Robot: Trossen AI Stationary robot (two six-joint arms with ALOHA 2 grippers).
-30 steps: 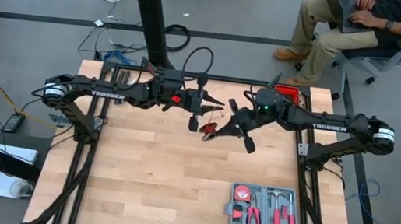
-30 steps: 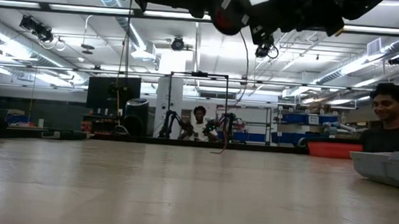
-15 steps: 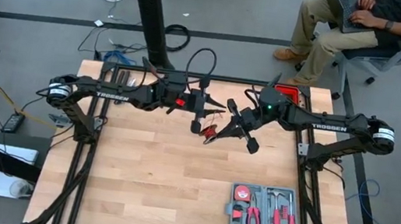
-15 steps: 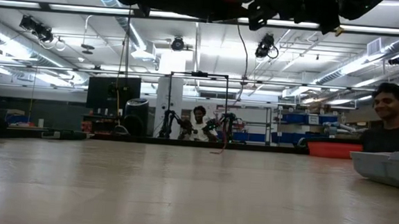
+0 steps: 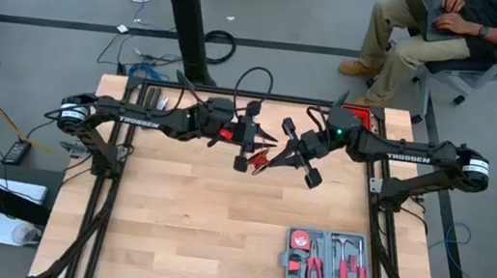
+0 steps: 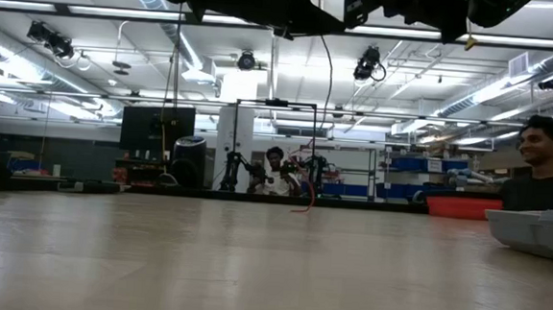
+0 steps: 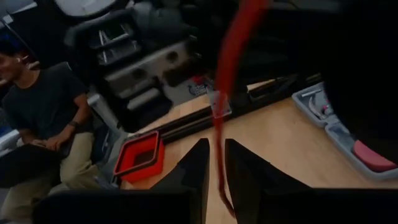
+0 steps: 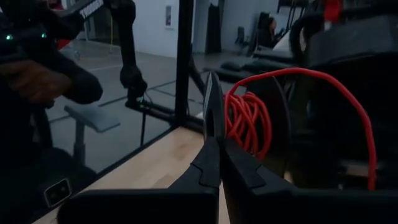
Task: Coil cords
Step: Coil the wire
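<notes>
The thin red cord is held above the middle of the wooden table, between my two grippers. My left gripper comes from the table's left and my right gripper from its right, both about level, tips nearly meeting. The right wrist view shows several red turns bunched as a coil, with one wide loop arching off it. In the low view a loose strand hangs down, its red end near the tabletop. My right gripper is shut, my left slightly open. My left gripper has one strand of the cord running between its two fingers, which lie across it and come level from the table's left. The cord is clear of the table and goes on past the fingers. My right gripper has its fingers shut, level, from the table's right. The cord's wide loop ends right beside the fingers. The fingers themselves hide the place of contact. The coil is in the air just beyond the tips.
A grey tool case with red-handled tools lies at the near right of the table. A red bin sits at the far right corner. A person sits beyond the far edge. Bare wood spreads left and near.
My left gripper has gone a little lower and rolled about its own line. My right gripper has turned at the wrist, its tips swinging toward the far edge. The upper part of the hanging strand has drifted sideways in the low view. My right gripper stays shut, my left slightly open.
</notes>
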